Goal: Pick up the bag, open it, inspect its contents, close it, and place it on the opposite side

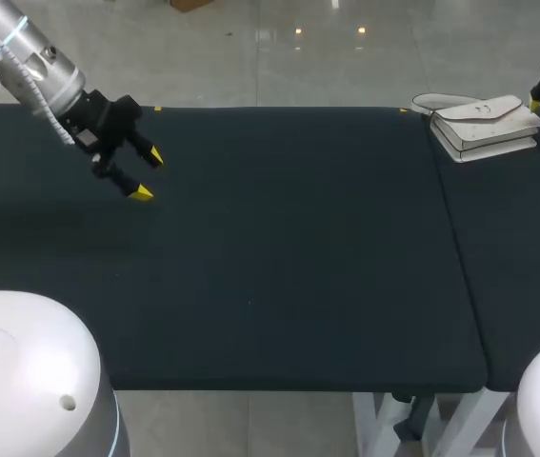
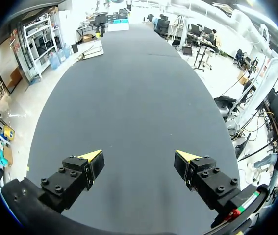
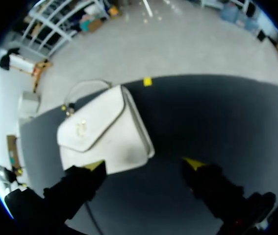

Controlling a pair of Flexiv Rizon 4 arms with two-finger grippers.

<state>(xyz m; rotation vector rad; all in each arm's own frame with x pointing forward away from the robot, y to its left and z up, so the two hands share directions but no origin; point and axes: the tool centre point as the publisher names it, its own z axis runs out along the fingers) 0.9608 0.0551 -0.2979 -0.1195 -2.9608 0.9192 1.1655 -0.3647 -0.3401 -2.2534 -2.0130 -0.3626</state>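
Note:
A white flap bag (image 1: 484,127) lies flat and closed on the dark table (image 1: 298,286) at its far right corner, its strap looped toward the far edge. My right gripper (image 3: 144,164) hovers just above and beside the bag (image 3: 102,132); its fingers stand wide apart with nothing between them, one yellow fingertip (image 3: 94,165) close over the bag's near edge. In the head view only one right fingertip (image 1: 534,105) shows fully, at the bag's right end. My left gripper (image 1: 149,174) hangs open and empty over the far left of the table, the bag (image 2: 92,50) far ahead of it.
The dark cloth runs across two tables joined by a seam (image 1: 455,248) to the right of the middle. Small yellow markers (image 1: 404,110) sit on the far edge. The white robot bases (image 1: 22,371) fill the near corners.

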